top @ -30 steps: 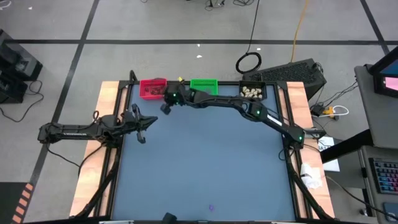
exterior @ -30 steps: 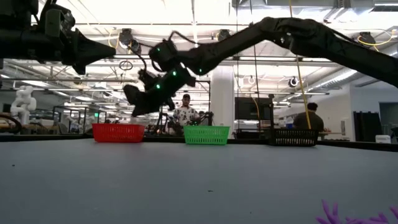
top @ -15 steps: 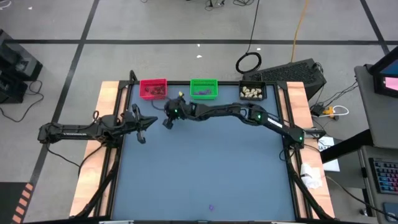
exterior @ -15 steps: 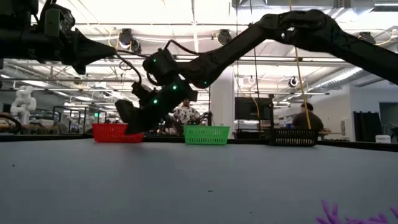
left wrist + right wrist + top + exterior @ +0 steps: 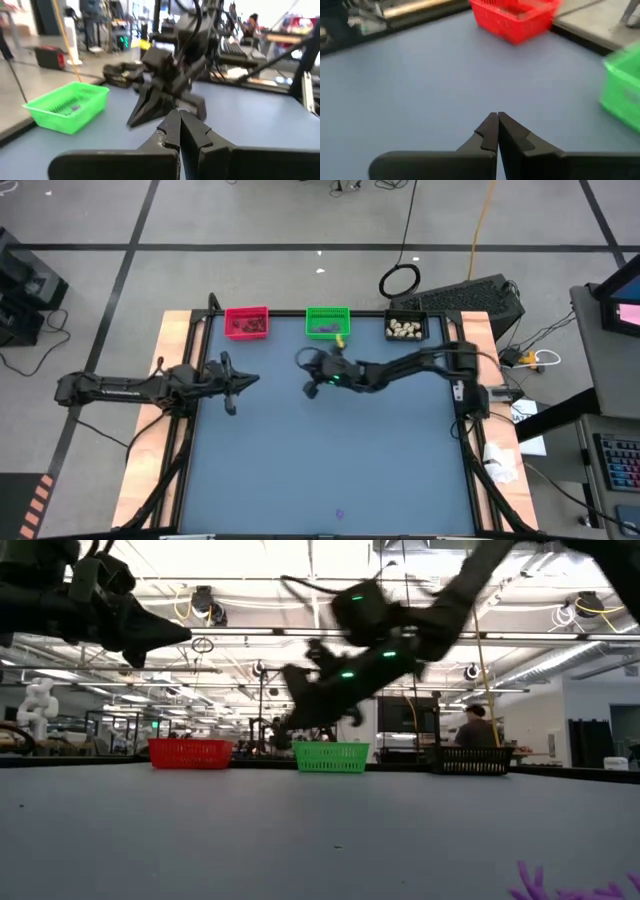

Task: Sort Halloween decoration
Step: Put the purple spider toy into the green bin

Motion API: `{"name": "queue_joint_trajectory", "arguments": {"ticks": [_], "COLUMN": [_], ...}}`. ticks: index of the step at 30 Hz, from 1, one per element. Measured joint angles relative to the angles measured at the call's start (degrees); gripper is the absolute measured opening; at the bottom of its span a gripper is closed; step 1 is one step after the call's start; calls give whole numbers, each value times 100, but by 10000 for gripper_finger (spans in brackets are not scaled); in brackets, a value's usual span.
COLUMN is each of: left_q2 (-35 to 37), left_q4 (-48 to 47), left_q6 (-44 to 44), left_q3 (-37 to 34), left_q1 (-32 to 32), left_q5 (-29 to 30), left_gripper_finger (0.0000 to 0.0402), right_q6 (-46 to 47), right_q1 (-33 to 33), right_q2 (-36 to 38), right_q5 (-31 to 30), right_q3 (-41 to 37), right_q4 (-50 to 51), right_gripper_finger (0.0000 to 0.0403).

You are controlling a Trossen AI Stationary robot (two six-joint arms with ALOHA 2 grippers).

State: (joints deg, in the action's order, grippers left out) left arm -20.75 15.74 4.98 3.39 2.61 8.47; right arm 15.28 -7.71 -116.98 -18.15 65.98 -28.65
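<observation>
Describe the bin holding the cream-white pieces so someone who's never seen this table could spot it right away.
Look along the far edge of the blue-grey table, where three small bins stand in a row. Past the red bin and the green bin, at the right-arm end, sits the black bin. It is the only dark one, and the only one filled with cream-white lumps.

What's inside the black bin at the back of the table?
The black bin holds a cluster of cream-white lumps, seen from above. Anything beneath them is hidden, and in the low view its wall hides the contents.
</observation>
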Motion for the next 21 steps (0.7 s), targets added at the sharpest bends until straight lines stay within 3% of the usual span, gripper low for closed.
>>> {"name": "queue_joint_trajectory", "arguments": {"ticks": [10,21], "left_q2": [-2157,-5151], "left_q4": [161,303], "left_q6": [274,349], "left_q3": [854,2662], "left_q1": [-679,-1616], "left_q5": [62,234], "left_gripper_finger": [0,0], "right_q6": [22,-494], "right_q1": [447,433], "right_q2": [1942,3428], "right_q5": [-445,-608], "right_q3": [-2216,-3554], "right_q4": [-109,-164], "right_gripper_finger": [0,0]}}
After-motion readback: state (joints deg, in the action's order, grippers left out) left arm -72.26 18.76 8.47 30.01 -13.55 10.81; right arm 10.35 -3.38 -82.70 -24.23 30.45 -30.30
